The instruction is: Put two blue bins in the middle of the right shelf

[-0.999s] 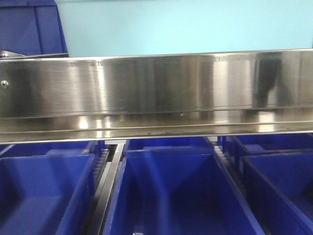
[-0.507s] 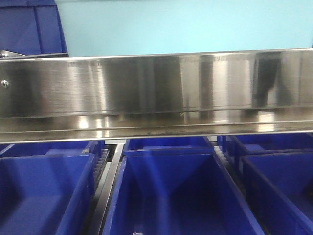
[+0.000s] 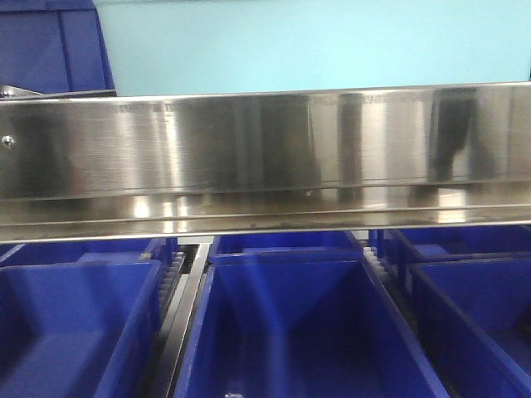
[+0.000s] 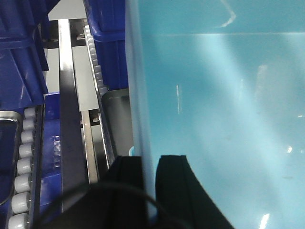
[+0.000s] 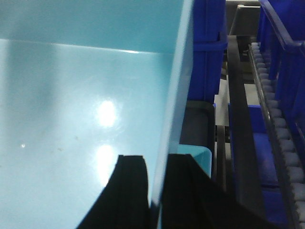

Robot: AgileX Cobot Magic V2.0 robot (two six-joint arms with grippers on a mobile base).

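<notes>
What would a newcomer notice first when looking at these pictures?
The pale cyan bin fills both wrist views, with the left end effector and the right end effector each gripping a wall. In the front view a shiny steel rail crosses the picture, above dark blue crates.

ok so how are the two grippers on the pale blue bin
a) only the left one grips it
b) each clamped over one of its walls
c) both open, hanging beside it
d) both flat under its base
b: each wrist view shows black fingers either side of a thin wall of the pale blue bin, so the left gripper and the right gripper are both closed on it.
</notes>
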